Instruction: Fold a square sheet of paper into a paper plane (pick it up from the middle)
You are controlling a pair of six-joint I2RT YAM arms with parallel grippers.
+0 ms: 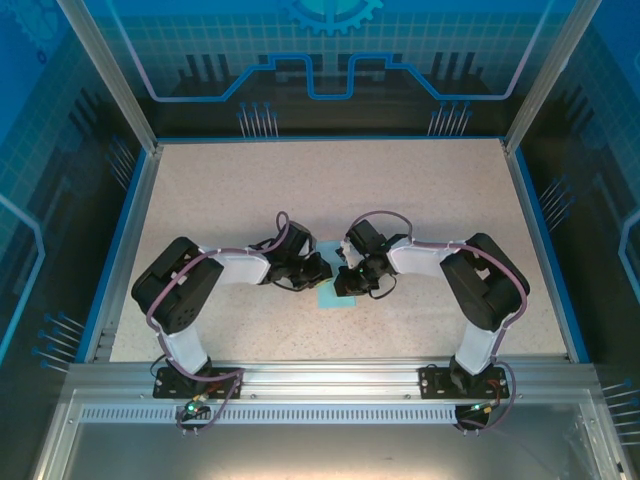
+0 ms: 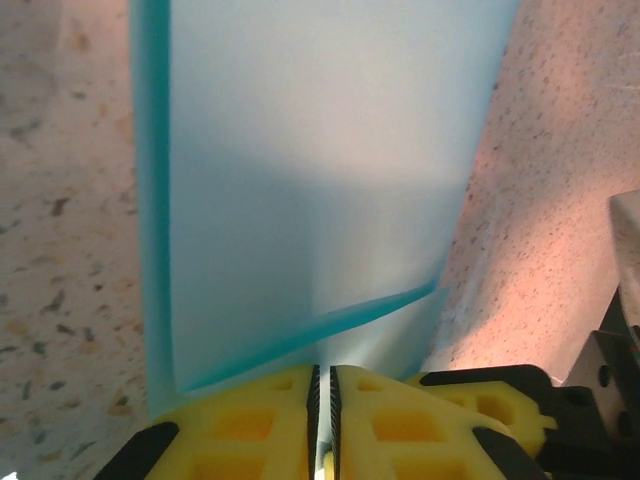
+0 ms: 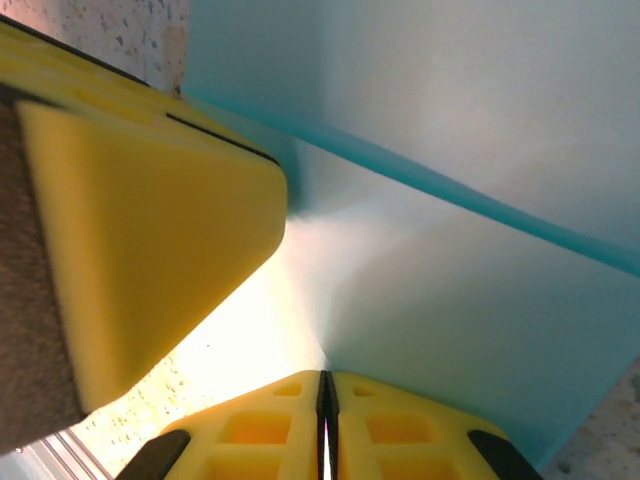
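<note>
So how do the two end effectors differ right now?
The left end effector presses on the paper from its left, the right end effector from its right. Near the left one the paper looks like a tall strip; near the right one it spreads wide with a slanted crease. Both are nearly shut, on top of it.

Robot lab cell, aluminium frame (image 1: 300,372), blue circuit-print walls (image 1: 60,120)
</note>
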